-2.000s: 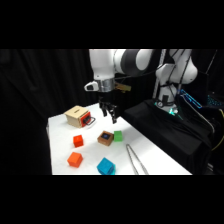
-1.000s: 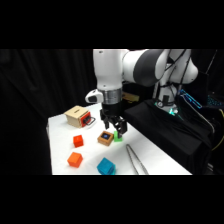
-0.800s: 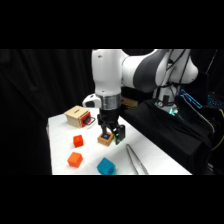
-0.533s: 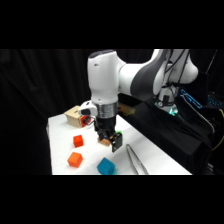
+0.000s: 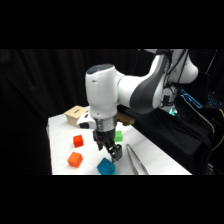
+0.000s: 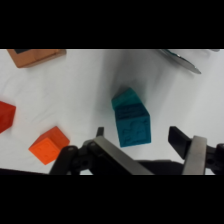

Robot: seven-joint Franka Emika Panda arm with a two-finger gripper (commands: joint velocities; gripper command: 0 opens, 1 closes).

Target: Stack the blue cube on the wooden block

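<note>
The blue cube [image 6: 131, 122] lies on the white table, dark teal, between and just beyond my fingertips [image 6: 176, 135] in the wrist view. My gripper [image 6: 138, 135] is open and holds nothing. From the side, the gripper [image 5: 114, 153] hangs just above the blue cube [image 5: 105, 167] near the table's front edge. The wooden block [image 6: 36, 56] shows as a brown block at the wrist view's top left, with a dark mark at its edge. In the side view the arm hides it.
An orange cube [image 5: 75, 159] and a red cube [image 5: 78, 141] lie left of the gripper, with a green cube [image 5: 118, 135] behind it. Metal tongs [image 5: 135, 160] lie to the right. A pale wooden box [image 5: 76, 114] stands at the back left.
The arm has swung from the table's middle toward its front edge and come down. The gripper now hangs over the blue cube, and the arm covers the wooden block.
</note>
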